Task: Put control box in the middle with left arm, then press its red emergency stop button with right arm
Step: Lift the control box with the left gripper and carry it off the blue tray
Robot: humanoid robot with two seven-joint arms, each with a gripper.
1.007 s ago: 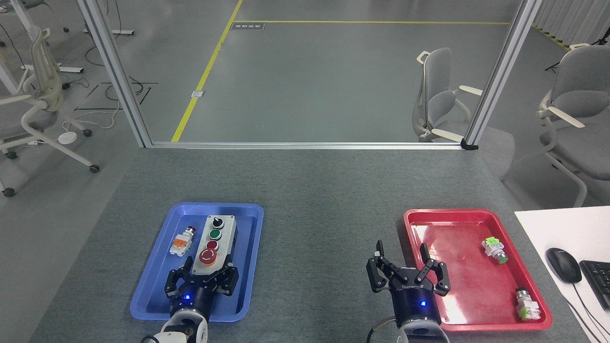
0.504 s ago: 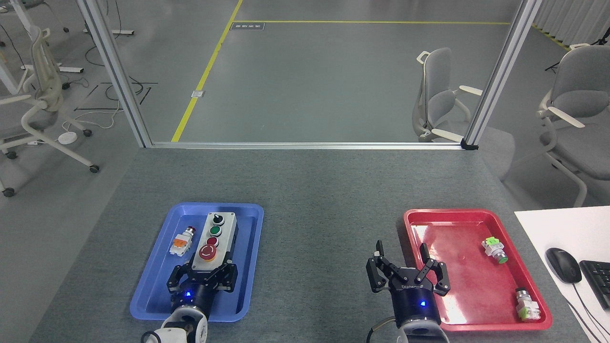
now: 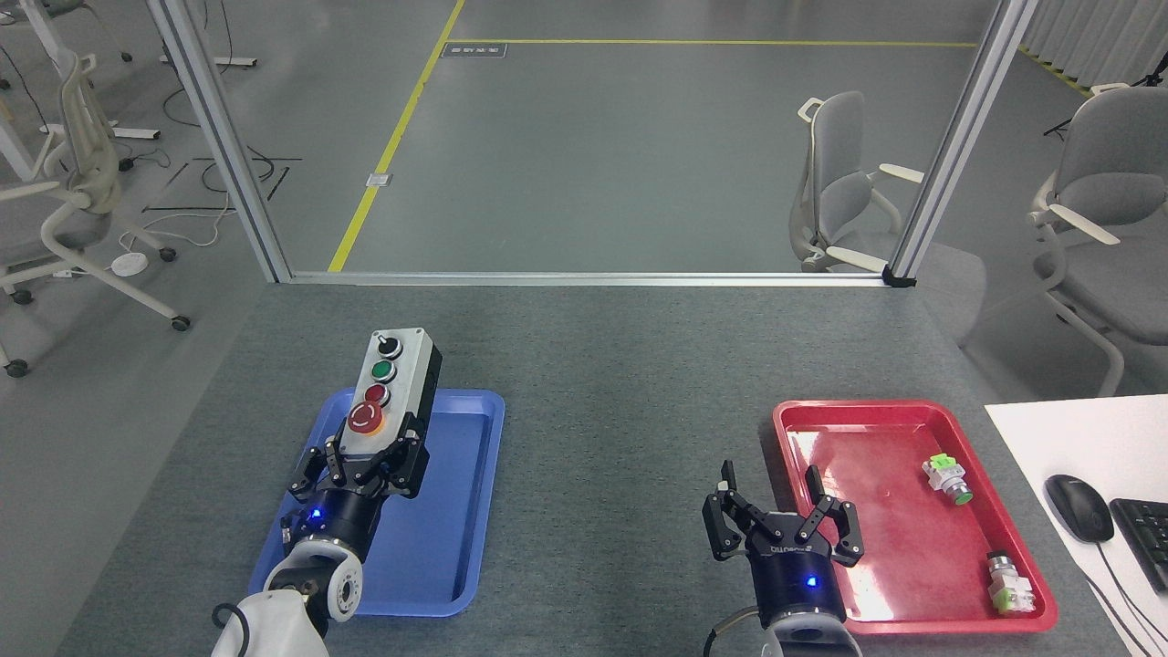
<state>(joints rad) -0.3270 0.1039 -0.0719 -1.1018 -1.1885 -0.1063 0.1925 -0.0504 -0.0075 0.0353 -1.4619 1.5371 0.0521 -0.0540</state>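
Left gripper (image 3: 365, 456), fingers clamped on the light grey oblong control box (image 3: 388, 388), has lifted it off the blue plastic tray (image 3: 456, 511); carrying to mid-worktop comes next; right gripper (image 3: 780, 520) waits, fingers spread empty

Two black clawed robot grippers, one at 7 o'clock (image 3: 363, 463) and one at 5 o'clock (image 3: 780, 518). Two shallow plastic trays: one blue (image 3: 456, 511), one red (image 3: 876, 438). One light grey oblong control box (image 3: 388, 388) carrying four controls in a row: one black knob, one green button, one small red button, one large red mushroom button (image 3: 366, 418). Two small loose pushbuttons in the red tray, one green-tipped (image 3: 947, 480), one metal-tipped (image 3: 1009, 582). Three grey office chairs. One black computer mouse (image 3: 1079, 507) at 4 o'clock.
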